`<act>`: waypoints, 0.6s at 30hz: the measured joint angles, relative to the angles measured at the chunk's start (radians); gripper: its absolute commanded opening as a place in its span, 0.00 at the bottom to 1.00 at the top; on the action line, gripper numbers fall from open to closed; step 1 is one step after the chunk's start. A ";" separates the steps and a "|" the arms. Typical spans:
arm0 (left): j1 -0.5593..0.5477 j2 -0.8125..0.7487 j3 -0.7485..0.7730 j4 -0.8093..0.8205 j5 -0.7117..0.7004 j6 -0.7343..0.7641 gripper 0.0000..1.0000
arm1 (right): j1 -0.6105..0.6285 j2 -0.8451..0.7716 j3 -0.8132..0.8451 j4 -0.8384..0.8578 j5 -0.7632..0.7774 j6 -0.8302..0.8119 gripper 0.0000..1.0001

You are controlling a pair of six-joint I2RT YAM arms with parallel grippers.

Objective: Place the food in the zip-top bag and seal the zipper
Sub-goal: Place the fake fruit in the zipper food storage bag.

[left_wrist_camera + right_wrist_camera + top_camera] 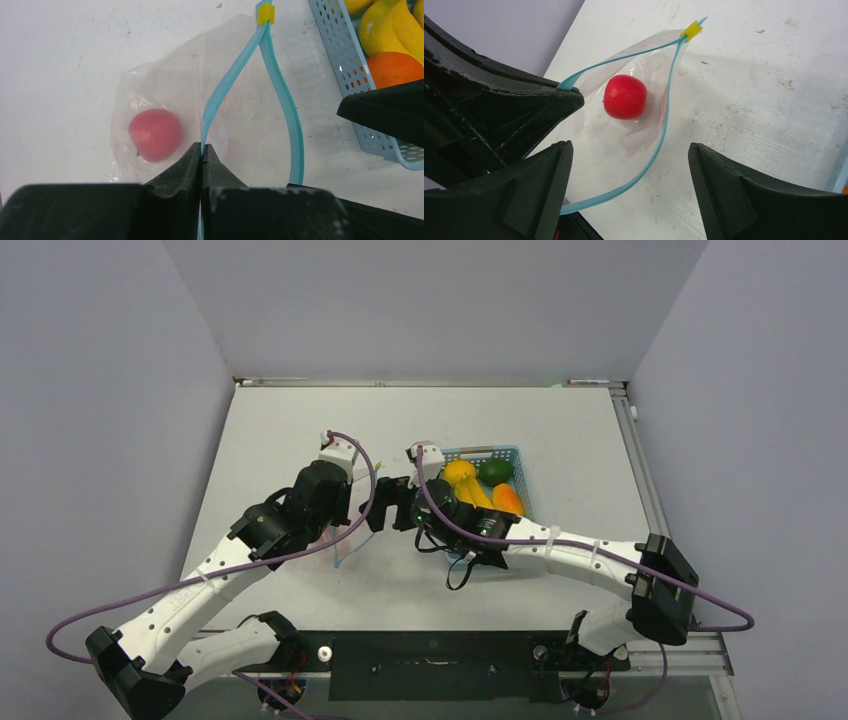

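Note:
The clear zip-top bag (624,145) lies on the table with its mouth held open. A red apple (625,96) rests inside the bag and also shows in the left wrist view as the apple (155,135). My left gripper (202,148) is shut on one teal zipper (220,90) strip, lifting it. The other zipper strip (659,145) curves along the table, and a yellow slider (692,30) sits at the far end. My right gripper (631,170) hovers over the bag mouth, open and holding nothing. An orange (395,67), yellow fruits (385,25) and a green lime (495,470) stay in the basket.
The light-blue lattice basket (520,455) stands just right of the right gripper (387,505), close to the bag. Grey walls close in the table on three sides. Purple cables loop from both arms.

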State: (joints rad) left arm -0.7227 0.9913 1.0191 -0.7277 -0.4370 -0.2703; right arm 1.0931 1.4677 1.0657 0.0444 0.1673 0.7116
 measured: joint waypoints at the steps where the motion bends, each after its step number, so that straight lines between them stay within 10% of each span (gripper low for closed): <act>1: 0.000 0.000 0.000 0.000 0.000 0.000 0.00 | 0.000 -0.012 -0.001 -0.008 0.008 -0.004 0.87; 18: 0.000 0.000 0.000 0.000 0.002 -0.004 0.00 | -0.079 -0.263 -0.049 -0.289 0.216 -0.104 0.86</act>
State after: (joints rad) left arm -0.7227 0.9913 1.0187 -0.7277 -0.4351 -0.2745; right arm 1.0142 1.2049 1.0168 -0.2443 0.3832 0.6075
